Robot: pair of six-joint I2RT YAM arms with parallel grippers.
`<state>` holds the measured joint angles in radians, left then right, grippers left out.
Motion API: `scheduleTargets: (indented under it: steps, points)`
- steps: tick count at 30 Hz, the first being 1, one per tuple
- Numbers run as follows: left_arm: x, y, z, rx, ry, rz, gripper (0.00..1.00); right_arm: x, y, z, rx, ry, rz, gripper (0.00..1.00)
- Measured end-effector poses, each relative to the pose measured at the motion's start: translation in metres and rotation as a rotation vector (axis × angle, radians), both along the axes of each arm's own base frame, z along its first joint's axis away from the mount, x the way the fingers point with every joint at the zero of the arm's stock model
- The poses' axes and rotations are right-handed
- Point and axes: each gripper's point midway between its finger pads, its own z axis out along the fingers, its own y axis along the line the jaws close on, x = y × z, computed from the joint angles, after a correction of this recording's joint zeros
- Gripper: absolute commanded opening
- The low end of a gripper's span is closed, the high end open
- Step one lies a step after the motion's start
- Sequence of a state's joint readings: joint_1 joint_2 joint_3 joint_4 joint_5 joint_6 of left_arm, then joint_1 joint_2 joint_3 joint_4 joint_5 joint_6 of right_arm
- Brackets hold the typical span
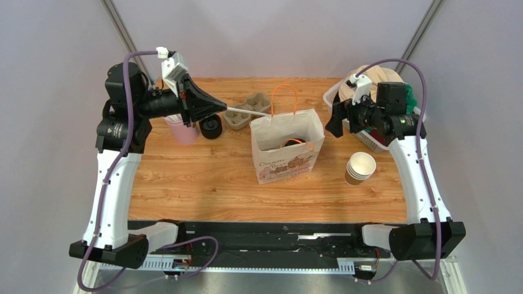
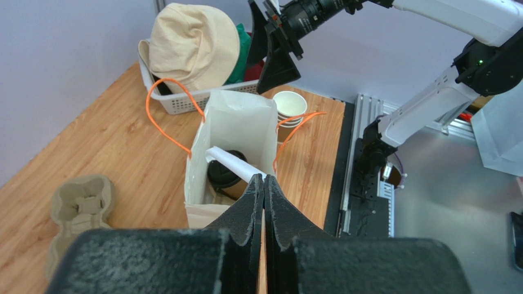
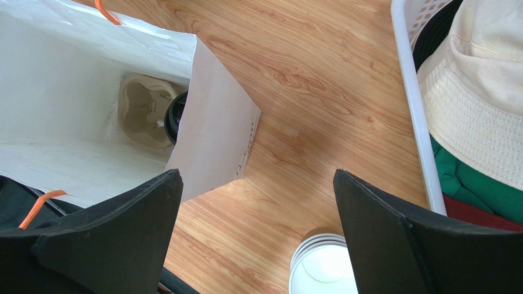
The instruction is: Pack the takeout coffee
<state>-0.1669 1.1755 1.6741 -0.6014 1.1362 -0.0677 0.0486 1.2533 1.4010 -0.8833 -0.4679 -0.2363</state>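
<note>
Closed jaws are seen on the left end effector (image 2: 264, 179), with a white straw pinched between its fingertips; the straw is held out toward the paper bag's left side. The right end effector (image 3: 256, 177) is held fully open and empty, poised above the table (image 1: 202, 177) just to the right of the bag.

The takeout coffee (image 2: 224, 176) is lodged inside the bag at its bottom, with its black lid uppermost and a strip of brown cup wall visible below it. A pulp cup carrier (image 3: 142, 109) is seen beside it within the bag, touching it.

One orange handle (image 1: 283, 92) is raised above the bag's far rim; the other is slumped over the near rim.

To the right of the bag, near its front corner, a stack of lidless paper cups (image 1: 359, 167) is placed. Further right and behind, a white basket (image 2: 178, 104) is filled with a beige bucket hat (image 2: 193, 46) and green cloth.

To the left of the bag, a second pulp carrier (image 1: 248, 110) is laid flat, and beyond it a pile of black lids (image 1: 210, 127) and a pink cup (image 1: 181, 131) are set.
</note>
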Motion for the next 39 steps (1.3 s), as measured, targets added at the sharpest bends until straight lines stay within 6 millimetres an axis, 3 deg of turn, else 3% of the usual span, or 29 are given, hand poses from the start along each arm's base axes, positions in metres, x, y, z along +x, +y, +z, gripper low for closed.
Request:
scheduleTargets:
  steps: [10,15,18,19,23,25,27,33,36,39]
  points:
    - [0.013,-0.021,-0.055,0.109,0.081,0.006,0.0,-0.001,-0.004,-0.014,0.003,0.023,-0.011,0.99]
    - [0.027,-0.033,-0.077,0.161,0.118,0.009,0.06,-0.003,-0.004,-0.019,0.007,0.03,-0.008,0.99]
    - [0.039,-0.038,-0.092,0.191,0.145,0.018,0.19,-0.004,-0.004,-0.019,0.008,0.027,-0.008,0.99]
    - [0.043,-0.039,-0.097,0.202,0.154,0.022,0.32,-0.004,-0.005,-0.018,0.008,0.022,-0.009,0.99]
    - [0.052,-0.04,-0.11,0.235,0.168,0.041,0.62,-0.007,-0.005,-0.015,0.013,0.007,-0.009,0.99]
    - [0.054,-0.038,-0.112,0.244,0.166,0.051,0.73,-0.008,-0.005,-0.015,0.016,0.004,-0.008,0.99]
    - [0.056,-0.038,-0.113,0.249,0.159,0.058,0.77,-0.008,-0.004,-0.014,0.019,0.001,-0.004,0.99]
    - [0.059,-0.031,-0.113,0.282,0.145,0.101,0.82,-0.008,-0.005,-0.011,0.024,-0.011,-0.002,0.99]
    - [0.062,-0.019,-0.097,0.299,0.087,0.166,0.86,-0.011,-0.005,-0.004,0.022,-0.034,-0.003,0.99]
    - [0.062,0.007,-0.072,0.287,0.018,0.263,0.89,-0.02,-0.005,0.014,0.021,-0.097,-0.002,0.99]
